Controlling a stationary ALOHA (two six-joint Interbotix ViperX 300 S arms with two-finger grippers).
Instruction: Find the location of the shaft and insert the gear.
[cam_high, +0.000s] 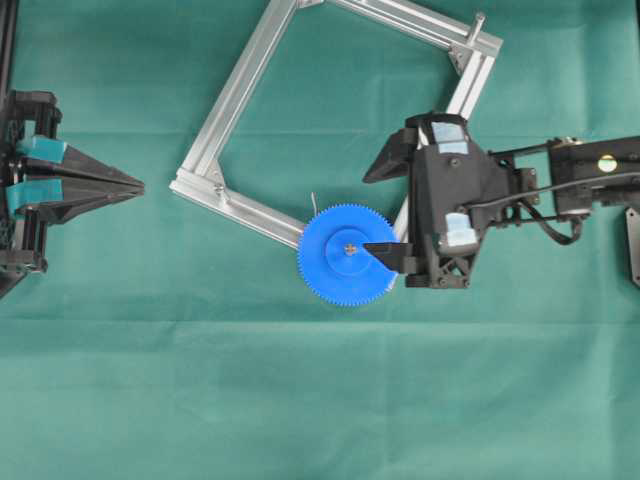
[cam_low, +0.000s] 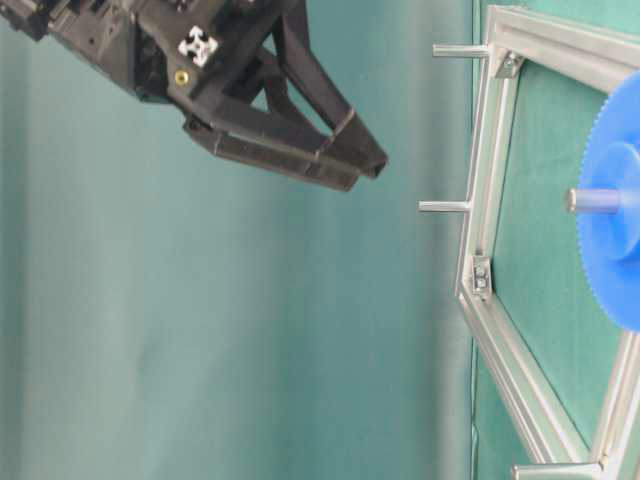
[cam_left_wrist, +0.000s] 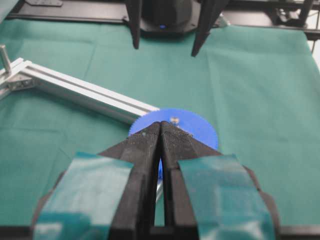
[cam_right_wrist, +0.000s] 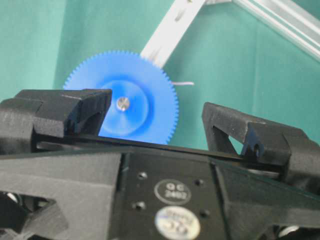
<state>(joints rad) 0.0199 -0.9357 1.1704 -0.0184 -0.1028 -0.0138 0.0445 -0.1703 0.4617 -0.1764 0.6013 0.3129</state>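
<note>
The gear (cam_high: 345, 254) sits on the shaft (cam_high: 348, 249), unheld, just below the right gripper's (cam_high: 385, 205) spread jaws

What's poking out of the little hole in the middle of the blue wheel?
A silvery shaft tip shows in the gear hole. The gear covers the rest of it and the frame rail underneath.

The gear (cam_high: 345, 254), a bright blue plastic disc with fine teeth round its rim and a raised round hub, lies flat at the aluminium frame's (cam_high: 232, 113) six o'clock corner, seated over the shaft (cam_high: 349, 248). The shaft's silvery tip shows through the gear's centre hole and, in the table-level view, stands proud of the hub. A thin pale wire pokes out from under the rim at about eleven o'clock.
</note>
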